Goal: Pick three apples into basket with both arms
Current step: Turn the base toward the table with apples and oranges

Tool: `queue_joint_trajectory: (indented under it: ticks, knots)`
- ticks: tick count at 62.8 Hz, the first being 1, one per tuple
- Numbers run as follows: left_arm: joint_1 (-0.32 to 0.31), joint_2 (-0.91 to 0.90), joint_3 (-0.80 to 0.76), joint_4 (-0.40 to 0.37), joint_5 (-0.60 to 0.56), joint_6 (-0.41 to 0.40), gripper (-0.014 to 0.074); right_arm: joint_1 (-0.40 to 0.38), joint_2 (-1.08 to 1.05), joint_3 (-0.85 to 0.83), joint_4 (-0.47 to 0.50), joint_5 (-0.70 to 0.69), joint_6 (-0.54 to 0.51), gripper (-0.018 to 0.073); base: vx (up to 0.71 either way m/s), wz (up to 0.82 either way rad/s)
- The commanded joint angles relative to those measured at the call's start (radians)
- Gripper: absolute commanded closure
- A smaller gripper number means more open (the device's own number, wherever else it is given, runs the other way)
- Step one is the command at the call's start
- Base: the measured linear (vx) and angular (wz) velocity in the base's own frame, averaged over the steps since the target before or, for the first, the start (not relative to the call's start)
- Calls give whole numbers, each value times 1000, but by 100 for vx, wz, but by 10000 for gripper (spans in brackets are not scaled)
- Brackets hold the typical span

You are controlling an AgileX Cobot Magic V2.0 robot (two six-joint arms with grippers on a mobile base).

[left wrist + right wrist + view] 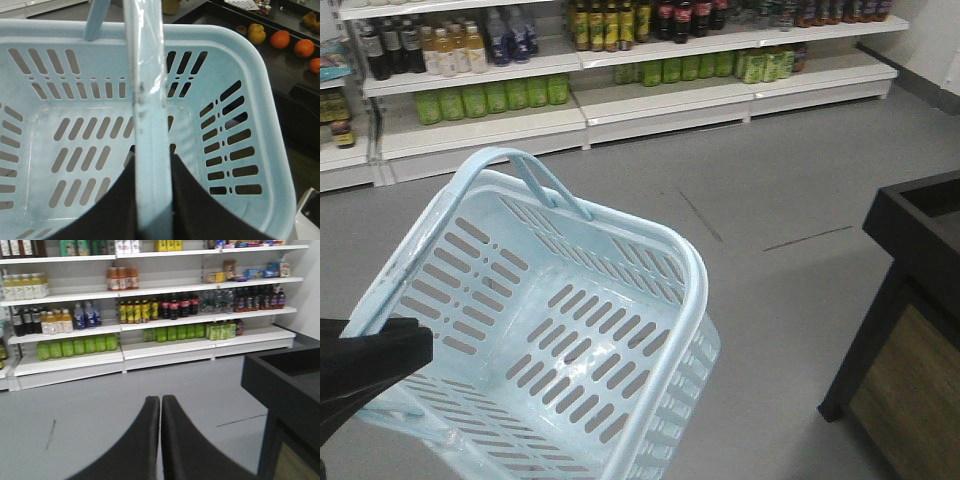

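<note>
Left tool clamped on one loop handle of the basket, a finger either side, so the basket hangs tilted above the floor, carried where fruit can drop in. Basket inside is empty; second handle stands up at the far rim. Right tool pinched closed on nothing, likely kept free for picking. No dark red apples visible in any view, so no apple collected yet. Oranges lie on the dark bench beyond the basket. Farthest: shelves of bottles.
</note>
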Motion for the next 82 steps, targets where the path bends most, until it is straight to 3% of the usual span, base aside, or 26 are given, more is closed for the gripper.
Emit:
queue_joint_trajectory:
  ticks: [1, 82]
  knots:
    - [-5, -2, -29, -55, -77, -4, 603, -6, -14, 14, -12, -77, -1, 564, 15, -57]
    - [-5, -2, -29, -55, -77, -4, 603, -6, -14, 14, -12, -77, -1, 564, 9, -53]
